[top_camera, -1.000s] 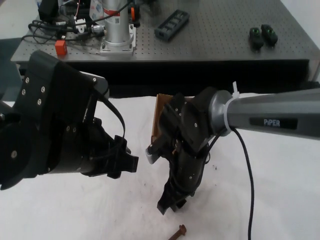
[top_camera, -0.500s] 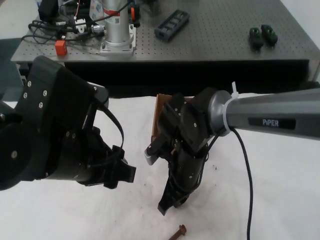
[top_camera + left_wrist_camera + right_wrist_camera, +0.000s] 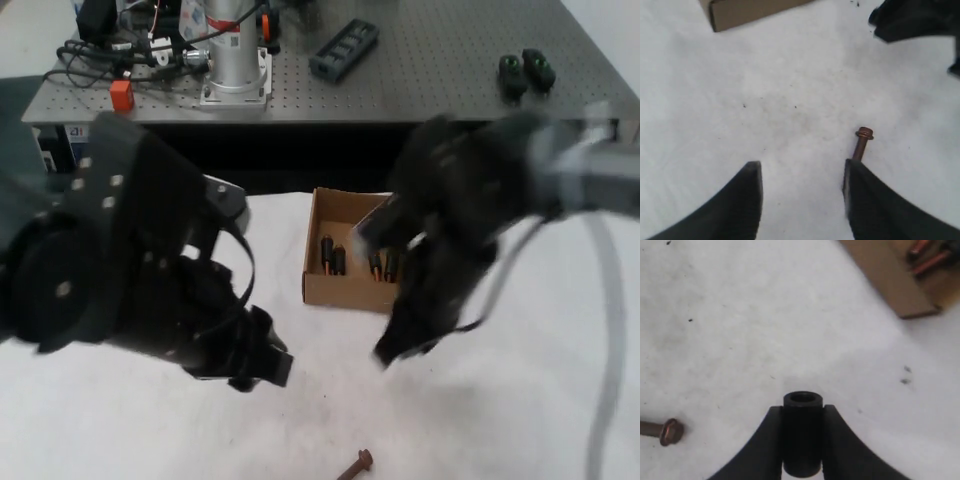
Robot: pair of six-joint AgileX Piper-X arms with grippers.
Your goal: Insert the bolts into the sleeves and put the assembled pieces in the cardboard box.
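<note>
A copper bolt lies on the white cloth near the front edge; it also appears as the bolt just past one fingertip of my left gripper, which is open and hovers low over the cloth, and as the bolt. My right gripper is shut on a black sleeve, held upright with its bore showing. In the high view the right gripper hangs in front of the cardboard box, which holds several assembled pieces. The left gripper sits left of the bolt.
Behind the cloth stands a perforated metal bench with a metal post, a black tray, cables and two small black parts. Open cloth lies to the right of the box.
The right arm has swung up and to the right, uncovering the box. The left arm has shifted forward and to the right, toward the bolt.
</note>
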